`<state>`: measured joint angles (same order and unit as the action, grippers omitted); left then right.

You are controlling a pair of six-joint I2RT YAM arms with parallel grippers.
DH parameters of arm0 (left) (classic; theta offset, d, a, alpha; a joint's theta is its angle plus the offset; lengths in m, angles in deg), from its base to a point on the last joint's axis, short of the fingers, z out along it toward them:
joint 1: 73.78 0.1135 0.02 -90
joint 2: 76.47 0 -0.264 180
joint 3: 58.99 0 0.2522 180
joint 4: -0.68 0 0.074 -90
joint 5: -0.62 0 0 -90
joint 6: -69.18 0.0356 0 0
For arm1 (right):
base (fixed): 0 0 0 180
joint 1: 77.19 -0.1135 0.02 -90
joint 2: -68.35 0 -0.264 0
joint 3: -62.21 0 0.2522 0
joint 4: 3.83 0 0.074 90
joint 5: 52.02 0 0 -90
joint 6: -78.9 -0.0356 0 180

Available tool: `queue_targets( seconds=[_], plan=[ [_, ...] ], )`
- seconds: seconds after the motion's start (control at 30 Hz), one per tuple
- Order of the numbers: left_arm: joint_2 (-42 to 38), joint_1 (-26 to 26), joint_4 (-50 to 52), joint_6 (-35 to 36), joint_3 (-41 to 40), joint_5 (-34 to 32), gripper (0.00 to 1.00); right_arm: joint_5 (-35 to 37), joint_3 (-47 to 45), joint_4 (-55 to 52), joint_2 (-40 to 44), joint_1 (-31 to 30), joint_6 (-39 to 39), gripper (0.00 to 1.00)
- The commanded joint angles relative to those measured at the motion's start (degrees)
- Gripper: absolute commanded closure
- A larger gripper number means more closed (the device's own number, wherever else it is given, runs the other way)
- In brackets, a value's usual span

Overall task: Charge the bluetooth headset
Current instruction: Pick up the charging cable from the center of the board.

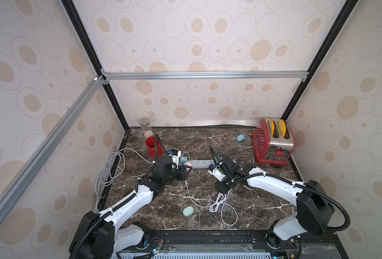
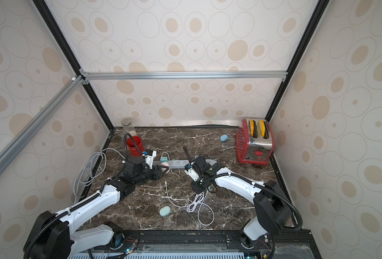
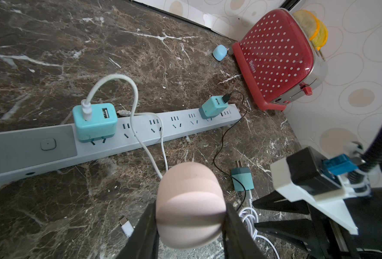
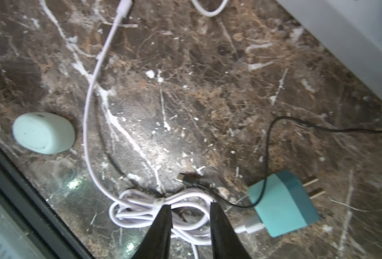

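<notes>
The black cable plug (image 4: 185, 177) lay just ahead of the part-open, empty right gripper (image 4: 190, 208); the left gripper (image 3: 191, 208) clamped the pink headset case (image 3: 188, 192)

Left tool (image 3: 191, 209) clamps a pink case (image 3: 188, 192) aloft; right tool (image 4: 190, 205) points downward, jaws parted.

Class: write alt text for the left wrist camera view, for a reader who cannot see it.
The left gripper clamps a pink egg-shaped case above a dark marble table. Behind it lies a grey power strip with two teal chargers plugged in, and a red toaster stands by the wall.
</notes>
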<state>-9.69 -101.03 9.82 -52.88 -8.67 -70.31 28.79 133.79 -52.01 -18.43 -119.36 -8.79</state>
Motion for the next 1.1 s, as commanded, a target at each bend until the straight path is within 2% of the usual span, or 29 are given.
queue_targets(
  seconds=[0.0,0.1,0.3,0.57,0.8,1.07],
  plan=[
    [-0.99,0.35,-1.74,1.64,-0.54,-0.56,0.76,-0.98,-1.54,-1.81,0.88,-0.07,13.51,0.71],
    [-1.59,0.35,-1.89,2.06,-1.29,-0.98,0.76,-2.98,-2.8,-3.24,0.9,-0.36,26.52,0.72],
    [-3.87,0.35,-1.27,3.93,-2.94,-2.8,0.76,-4.33,-5.09,0.29,1.07,-0.35,42.85,0.73],
    [-3.34,0.34,-2.17,4.07,-3.21,-1.82,0.76,-6.37,-2.18,4.46,-4.19,-0.54,47.81,0.78],
    [-2.28,0.35,-3.28,3.84,-3.2,-1.2,0.76,-2.33,-3.99,9.4,-6.01,-0.69,54.04,0.76],
    [-1.98,0.32,-3.29,3.92,-3.24,-1.67,0.76,-4.07,-4.05,6.75,-7.31,-0.71,58.25,0.69]
  ],
)
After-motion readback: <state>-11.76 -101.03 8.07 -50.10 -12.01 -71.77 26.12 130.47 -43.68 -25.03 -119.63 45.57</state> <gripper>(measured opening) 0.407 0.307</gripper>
